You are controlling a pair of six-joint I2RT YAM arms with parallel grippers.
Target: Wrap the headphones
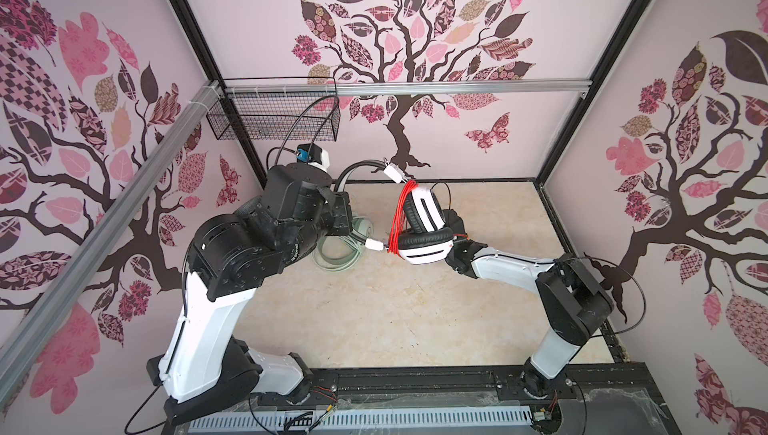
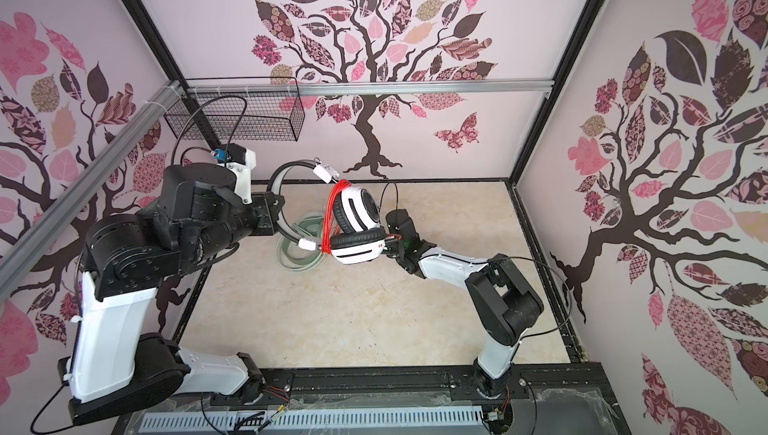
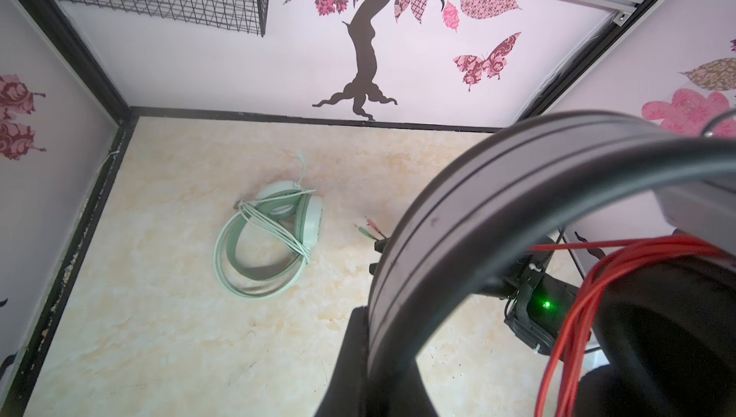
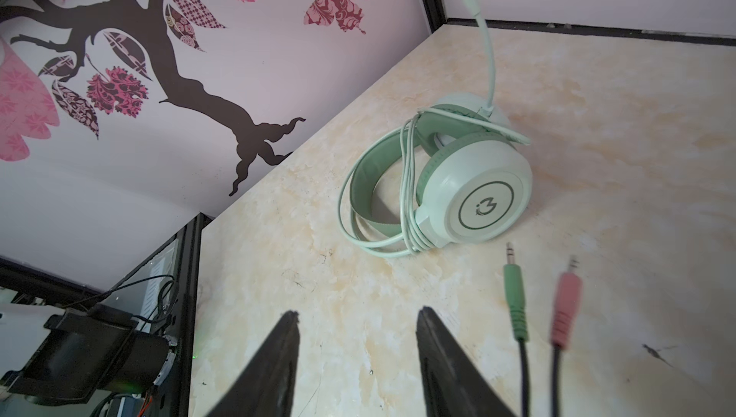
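Hanging above the tabletop (image 1: pixel 374 308), the white-and-black headset (image 1: pixel 424 212), red cable (image 1: pixel 399 212) wound on, is gripped by its band in the closed left end effector (image 2: pixel 275 215). The right end effector (image 4: pixel 358 311) is held parted, empty. The mint headset (image 3: pixel 308 220) is laid on the tabletop.

Mint-green headset (image 4: pixel 478 196) with pale green cable (image 4: pixel 407 180); white-and-black headset (image 1: pixel 428 215), orange-red cable (image 1: pixel 400 212); green jack plug (image 4: pixel 514 295), pink jack plug (image 4: pixel 564 303); cream marbled counter (image 1: pixel 374 308); pale walls (image 1: pixel 257 17) patterned with brown-and-pink trees.
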